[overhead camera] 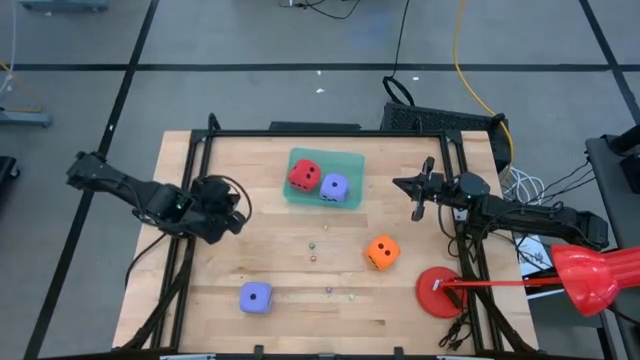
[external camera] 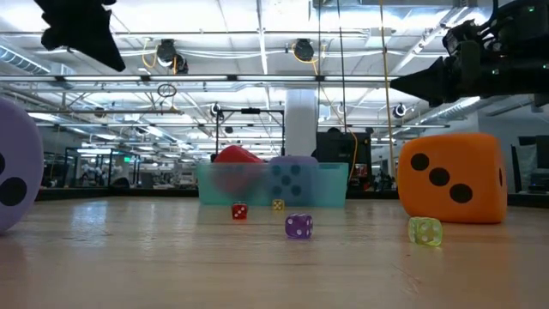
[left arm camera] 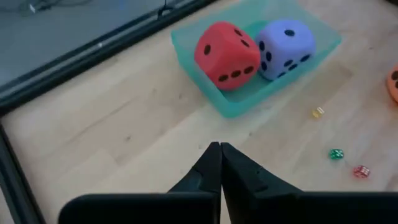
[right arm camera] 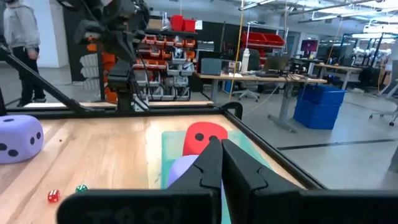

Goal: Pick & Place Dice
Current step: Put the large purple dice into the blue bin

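A red die (overhead camera: pixel 303 175) and a purple-blue die (overhead camera: pixel 334 187) sit in a teal tray (overhead camera: pixel 345 160) at the table's far middle; both show in the left wrist view (left arm camera: pixel 227 55) (left arm camera: pixel 285 48). An orange die (overhead camera: pixel 382 252) rests on the table right of centre. A second purple-blue die (overhead camera: pixel 256 297) rests near the front edge. My left gripper (overhead camera: pixel 243 212) is shut and empty, left of the tray, above the table. My right gripper (overhead camera: pixel 405 184) is shut and empty, right of the tray.
Several tiny dice (overhead camera: pixel 312 250) lie scattered mid-table, also in the low view (external camera: pixel 298 225). The round base of a red desk lamp lies at the front right corner. A black frame (overhead camera: pixel 330 133) borders the table. A person (right arm camera: pixel 22 37) stands beyond.
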Action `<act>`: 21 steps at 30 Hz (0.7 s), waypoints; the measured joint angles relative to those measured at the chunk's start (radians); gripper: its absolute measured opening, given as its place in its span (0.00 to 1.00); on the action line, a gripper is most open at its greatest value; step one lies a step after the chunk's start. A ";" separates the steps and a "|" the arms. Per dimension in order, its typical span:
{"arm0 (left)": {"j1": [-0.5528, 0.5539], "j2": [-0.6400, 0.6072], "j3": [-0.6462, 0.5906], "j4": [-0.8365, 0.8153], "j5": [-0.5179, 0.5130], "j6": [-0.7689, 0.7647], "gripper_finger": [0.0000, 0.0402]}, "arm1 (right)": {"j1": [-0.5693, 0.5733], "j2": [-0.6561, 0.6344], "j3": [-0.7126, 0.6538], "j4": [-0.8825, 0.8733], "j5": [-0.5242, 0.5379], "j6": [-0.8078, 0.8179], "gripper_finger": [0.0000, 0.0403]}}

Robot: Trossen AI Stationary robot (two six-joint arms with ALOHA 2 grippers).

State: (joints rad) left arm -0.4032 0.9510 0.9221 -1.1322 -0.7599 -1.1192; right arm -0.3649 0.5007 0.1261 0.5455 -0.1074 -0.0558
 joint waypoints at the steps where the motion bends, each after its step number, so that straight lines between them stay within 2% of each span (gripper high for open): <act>1: 0.002 -0.029 -0.018 0.017 -0.013 0.009 0.02 | 0.000 0.000 0.000 -0.005 0.000 0.003 0.00; 6: -0.014 -0.205 -0.143 0.170 -0.049 0.112 0.02 | 0.000 0.000 0.000 -0.015 -0.001 0.003 0.00; 9: -0.023 -0.309 -0.256 0.355 -0.041 0.221 0.01 | 0.000 0.001 0.000 -0.020 -0.002 -0.007 0.00; 12: -0.026 -0.384 -0.388 0.621 -0.020 0.360 0.01 | 0.000 0.001 0.000 -0.020 -0.003 -0.008 0.00; 17: -0.025 -0.412 -0.607 1.007 0.021 0.539 0.01 | 0.000 0.001 0.000 -0.019 -0.056 -0.008 0.00; 21: -0.026 -0.412 -0.749 1.202 0.121 0.611 0.02 | 0.000 0.001 0.000 -0.019 -0.055 0.009 0.00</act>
State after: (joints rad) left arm -0.4290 0.5392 0.1728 0.0698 -0.6386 -0.5079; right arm -0.3645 0.5021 0.1261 0.5266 -0.1623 -0.0465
